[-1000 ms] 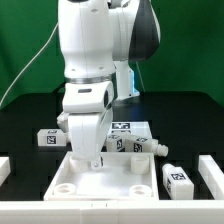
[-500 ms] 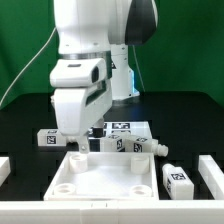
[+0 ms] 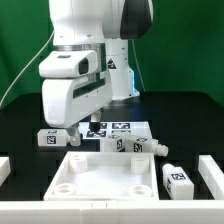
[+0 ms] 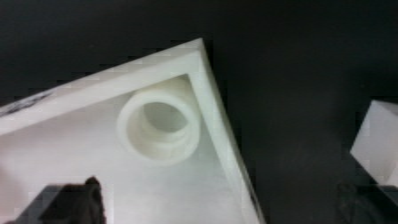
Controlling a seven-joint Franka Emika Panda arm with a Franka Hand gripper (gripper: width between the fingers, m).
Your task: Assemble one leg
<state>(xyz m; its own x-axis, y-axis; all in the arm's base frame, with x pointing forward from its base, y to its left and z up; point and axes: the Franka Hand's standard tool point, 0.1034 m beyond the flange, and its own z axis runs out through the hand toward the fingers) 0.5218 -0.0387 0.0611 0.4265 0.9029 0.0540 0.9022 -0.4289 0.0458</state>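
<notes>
- The gripper (image 3: 72,138) hangs under the big white arm (image 3: 85,60), low over the tabletop's far corner at about ten o'clock. The jaws stand wide open, with nothing between them.
- In the wrist view, one dark fingertip (image 4: 63,205) shows blurred over the white tabletop (image 4: 89,150). Close by are that corner's raised rim and a round socket (image 4: 160,120).
- The nearest leg (image 3: 48,138) lies on the black table (image 3: 25,120) at nine o'clock from the gripper, near it but apart. Its tag faces us.
- The tabletop (image 3: 105,172) sits at six o'clock in the exterior view, hollow side up.
- A cluster of legs (image 3: 130,146) lies just past the tabletop's far edge at about three o'clock from the gripper. One threaded end points to the exterior view's right.
- The marker board (image 3: 120,127) lies flat just behind that cluster.
- Another leg (image 3: 177,178) lies just beside the tabletop at four o'clock.
</notes>
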